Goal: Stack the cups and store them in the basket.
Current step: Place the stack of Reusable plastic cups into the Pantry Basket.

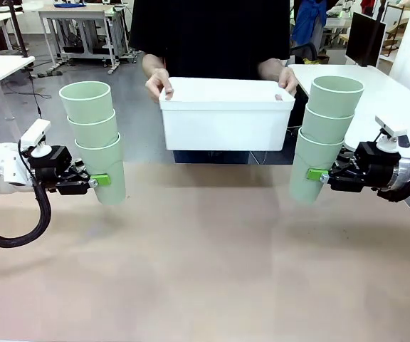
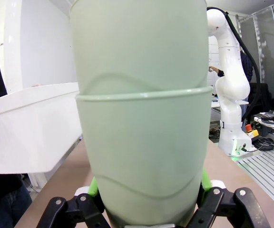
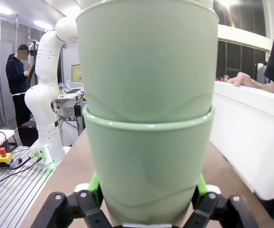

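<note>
Now: two cup stacks gripped, basket held up between them

The basket (image 1: 226, 121) is held by the person's hands (image 1: 158, 84) at its far rim, beyond the far edge of the table (image 1: 205, 263). Left of the basket, a left stack of cups (image 1: 95, 135), three deep, is clamped at its bottom cup by the left gripper (image 1: 98, 180). Right of the basket, a right stack of cups (image 1: 326, 135), also three deep, is clamped likewise by the right gripper (image 1: 317, 174). Both stacks are carried clear of the brown tabletop, tops leaning away from the basket. Behind the basket, white worktables and grey floor are seen.
</note>
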You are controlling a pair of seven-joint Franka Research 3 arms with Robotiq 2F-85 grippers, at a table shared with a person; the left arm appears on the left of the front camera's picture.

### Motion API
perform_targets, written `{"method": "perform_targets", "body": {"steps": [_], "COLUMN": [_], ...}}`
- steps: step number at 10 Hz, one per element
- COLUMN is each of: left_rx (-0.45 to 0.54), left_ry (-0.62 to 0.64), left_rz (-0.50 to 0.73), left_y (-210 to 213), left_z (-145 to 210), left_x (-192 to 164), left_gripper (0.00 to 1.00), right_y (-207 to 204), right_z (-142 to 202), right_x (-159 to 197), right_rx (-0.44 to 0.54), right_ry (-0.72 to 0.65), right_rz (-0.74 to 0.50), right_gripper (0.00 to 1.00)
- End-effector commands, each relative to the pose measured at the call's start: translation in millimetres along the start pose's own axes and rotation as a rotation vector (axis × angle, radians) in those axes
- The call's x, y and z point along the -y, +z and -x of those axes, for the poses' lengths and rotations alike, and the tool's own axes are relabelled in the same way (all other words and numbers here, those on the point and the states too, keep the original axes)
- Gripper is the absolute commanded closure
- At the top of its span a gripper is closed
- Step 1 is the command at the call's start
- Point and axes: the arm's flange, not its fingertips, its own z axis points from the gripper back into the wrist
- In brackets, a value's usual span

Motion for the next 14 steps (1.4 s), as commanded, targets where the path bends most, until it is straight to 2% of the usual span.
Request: {"method": "perform_targets", "body": {"steps": [1, 14], "left_rx": [0.004, 0.004], "left_ry": [-0.008, -0.008], "left_rz": [0.004, 0.004], "left_y": [-1.5, -1.5], "left_z": [-4.2, -4.2], "left_x": [1.1, 1.1], "left_gripper": [0.15, 0.15], "right_y": [-0.6, -0.6], "right_z": [-5.2, -5.2], "right_x": [-0.6, -0.6], "right_rx": [-0.003, -0.003], "right_ry": [0.011, 0.011], "right_rz": [-0.005, -0.005], "right_gripper": [0.14, 0.14]}}
